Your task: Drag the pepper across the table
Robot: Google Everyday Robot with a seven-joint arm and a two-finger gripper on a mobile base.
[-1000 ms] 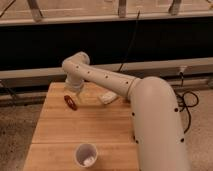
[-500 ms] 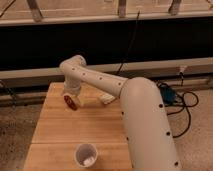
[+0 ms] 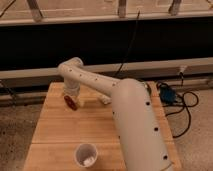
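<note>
one gripper (image 3: pixel 71 96) is seen, hung from the white arm (image 3: pixel 125 115) over the far end of the table (image 3: pixel 52 131), with its fingers spread wide, though not fully and nothing clamped between them. the pepper (image 3: pixel 73 104) is found right at the fingertips, just below them and a little toward the camera, lying on the wood; whether it is touched cannot be told. the step in hand is judged to be the setting of the fingers against the pepper for the drag. it is best done if the fingertips are brought low enough to catch the slim, glossy body without being pressed hard into the wood, and if the pepper is kept trapped between them so that it is not rolled out sideways. a slow, straight pull along the planks is advised. a white cup (image 3: pixel 86 155) is placed well to the near side of the fingers, and a small pale object (image 3: pixel 104 99) is seen beside them, under the arm. the fingertips are hard to make out, part of the pepper may be covered, and the table's near edge is cut off
</note>
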